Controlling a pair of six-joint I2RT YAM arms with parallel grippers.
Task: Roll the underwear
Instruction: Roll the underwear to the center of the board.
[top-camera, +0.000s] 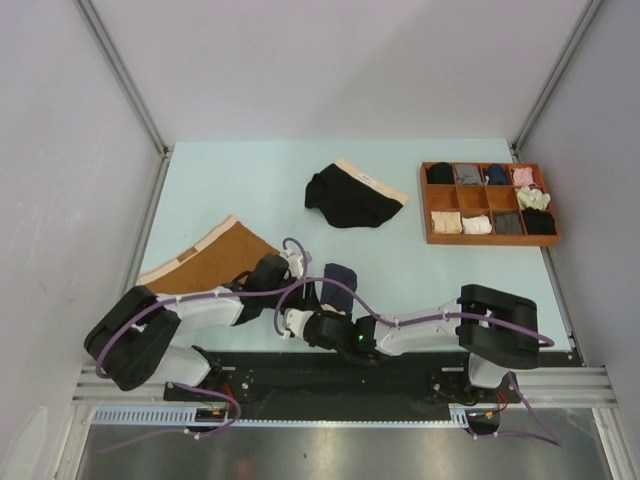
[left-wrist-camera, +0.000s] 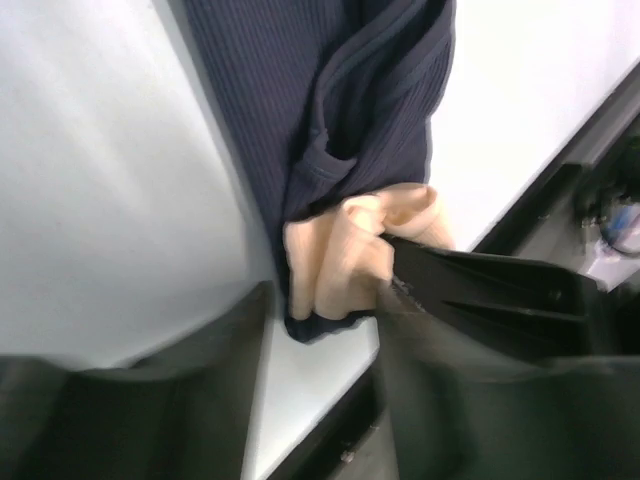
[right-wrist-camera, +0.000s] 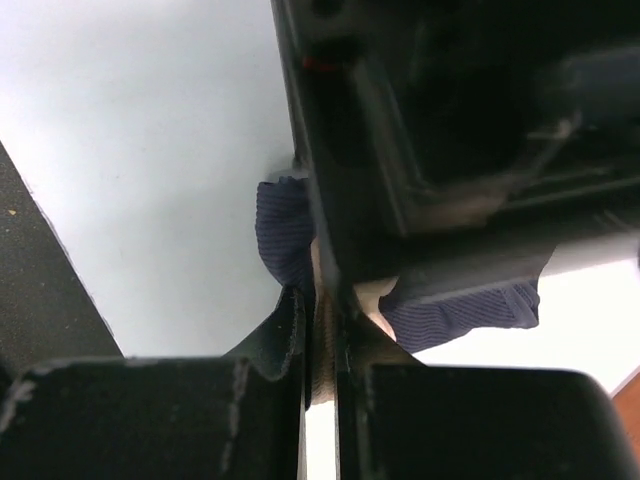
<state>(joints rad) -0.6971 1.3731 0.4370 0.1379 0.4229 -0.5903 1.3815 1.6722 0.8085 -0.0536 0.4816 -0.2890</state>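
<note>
**Right end effector** (right-wrist-camera: 320, 318): the jaws are drawn almost together. A thin fold of the navy briefs (top-camera: 339, 280) appears to be pinched between the fingertips; how firmly cannot be told.

**Left end effector** (left-wrist-camera: 330, 285): the jaws are held partly apart and nothing is clamped. The bunched beige waistband (left-wrist-camera: 350, 245) is seen just ahead of the fingers, and one finger (left-wrist-camera: 470, 300) touches it.

**Navy briefs:** these are gathered into a narrow strip on the tabletop (top-camera: 250, 180), well to the left of the wooden tray (top-camera: 470, 240) and nearer the arm bases than the tray. In the left wrist view the strip's long axis runs straight away from the fingers, with the waistband end closest to them. In the overhead view that axis is partly covered by the arms.

**Relation governing the coming move:** both end effectors are met at the same waistband end, so neither arm is judged nearer and the fabric extends away from both. A roll would be expected to start at that end and travel along the strip.

**Other briefs:** the black briefs (top-camera: 352, 198) lie spread just left of the tray. The rust-brown briefs (top-camera: 210, 258) lie far to the left of the tray, beside the left arm. Neither is rolled yet.
</note>
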